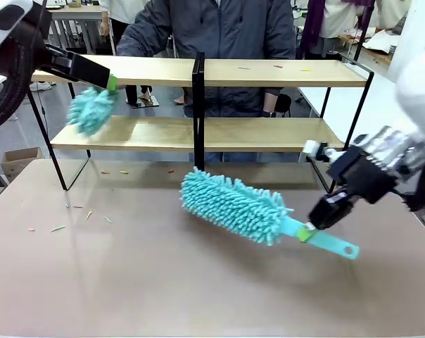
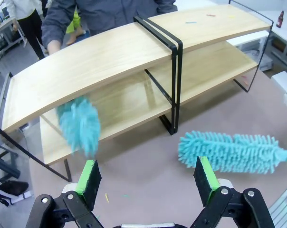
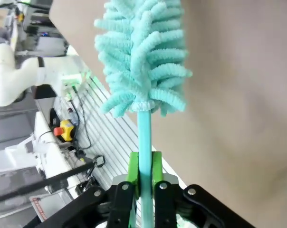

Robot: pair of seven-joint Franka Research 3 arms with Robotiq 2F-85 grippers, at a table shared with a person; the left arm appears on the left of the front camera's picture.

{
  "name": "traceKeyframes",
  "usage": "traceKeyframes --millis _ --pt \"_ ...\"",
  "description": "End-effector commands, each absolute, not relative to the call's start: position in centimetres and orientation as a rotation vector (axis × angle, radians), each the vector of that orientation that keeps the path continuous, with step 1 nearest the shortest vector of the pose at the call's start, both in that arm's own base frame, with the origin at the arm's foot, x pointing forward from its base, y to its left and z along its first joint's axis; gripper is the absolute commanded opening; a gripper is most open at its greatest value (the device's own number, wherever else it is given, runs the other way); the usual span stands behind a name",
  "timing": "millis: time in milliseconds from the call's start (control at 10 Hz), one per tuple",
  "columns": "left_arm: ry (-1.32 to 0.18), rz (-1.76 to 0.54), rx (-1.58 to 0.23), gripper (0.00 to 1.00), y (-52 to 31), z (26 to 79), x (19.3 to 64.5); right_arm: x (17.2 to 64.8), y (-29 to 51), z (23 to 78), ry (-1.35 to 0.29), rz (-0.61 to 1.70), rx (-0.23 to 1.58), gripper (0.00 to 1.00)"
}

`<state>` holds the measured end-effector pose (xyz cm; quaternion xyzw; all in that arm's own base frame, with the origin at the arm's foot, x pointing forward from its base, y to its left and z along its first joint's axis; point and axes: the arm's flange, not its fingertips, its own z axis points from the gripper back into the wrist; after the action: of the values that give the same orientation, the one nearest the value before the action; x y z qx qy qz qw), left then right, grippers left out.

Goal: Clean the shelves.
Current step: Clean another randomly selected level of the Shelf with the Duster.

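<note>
While the right gripper point(image 3: 144, 166) has its pads clamped tight on the thin handle of the big teal duster point(image 1: 230, 204), whose fluffy head lies low over the beige tabletop point(image 1: 163, 282) in front of the shelves point(image 1: 269, 134), the left gripper point(image 2: 147, 173) worries me more. Its jaws stand wide apart with nothing between them, and the small teal duster point(image 2: 79, 123) shows as a blur just off the left end of the lower board, apparently loose. From where I stand it could drop to the table or go over the edge, out of reach. The shelves sit across the far half of the table, with the person point(image 1: 219, 28) close behind them and a few coloured scraps point(image 1: 278, 67) on the top board. That frame looks light, so a hard sweep catching the central post point(image 1: 198, 105) could shove the rack toward the person. The slim handle might also twist in the pads under a sideways load.
</note>
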<state>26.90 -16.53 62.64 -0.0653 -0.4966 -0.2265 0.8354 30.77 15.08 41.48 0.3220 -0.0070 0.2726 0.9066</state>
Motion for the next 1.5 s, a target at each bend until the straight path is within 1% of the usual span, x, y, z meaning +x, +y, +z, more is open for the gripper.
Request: traceKeyframes --millis 0,200,300,400,500,700,900,1100,1200,1400 --pt "-1.060 -0.480 -0.140 1.00 -16.3 62.3 26.7 30.4 21.1 39.0 -0.041 0.507 0.607 0.12" --pt "-1.060 -0.480 -0.140 1.00 -16.3 62.3 26.7 31.1 26.2 38.3 -0.127 0.485 0.545 0.12" --pt "-1.060 -0.480 -0.140 1.00 -16.3 62.3 26.7 30.8 26.5 39.1 -0.164 0.557 0.497 0.12" --pt "-1.060 -0.480 -0.140 1.00 -16.3 62.3 26.7 29.5 24.1 38.9 -0.075 0.529 0.573 0.12" --pt "-1.060 -0.480 -0.140 1.00 -16.3 62.3 26.7 30.1 24.8 39.2 -0.069 0.507 0.591 0.12" --pt "-1.060 -0.480 -0.140 1.00 -16.3 62.3 26.7 33.2 28.8 39.3 -0.159 0.476 0.579 0.12" --pt "-1.060 -0.480 -0.140 1.00 -16.3 62.3 26.7 35.6 31.1 39.8 -0.197 0.391 0.591 0.12" --pt "-1.060 -0.480 -0.140 1.00 -16.3 62.3 26.7 38.2 32.4 39.5 -0.201 0.319 0.591 0.12" --pt "-1.060 -0.480 -0.140 1.00 -16.3 62.3 26.7 38.8 33.2 39.6 -0.260 0.341 0.585 0.12" --pt "-1.060 -0.480 -0.140 1.00 -16.3 62.3 26.7 40.1 34.7 38.6 -0.276 0.280 0.561 0.12"
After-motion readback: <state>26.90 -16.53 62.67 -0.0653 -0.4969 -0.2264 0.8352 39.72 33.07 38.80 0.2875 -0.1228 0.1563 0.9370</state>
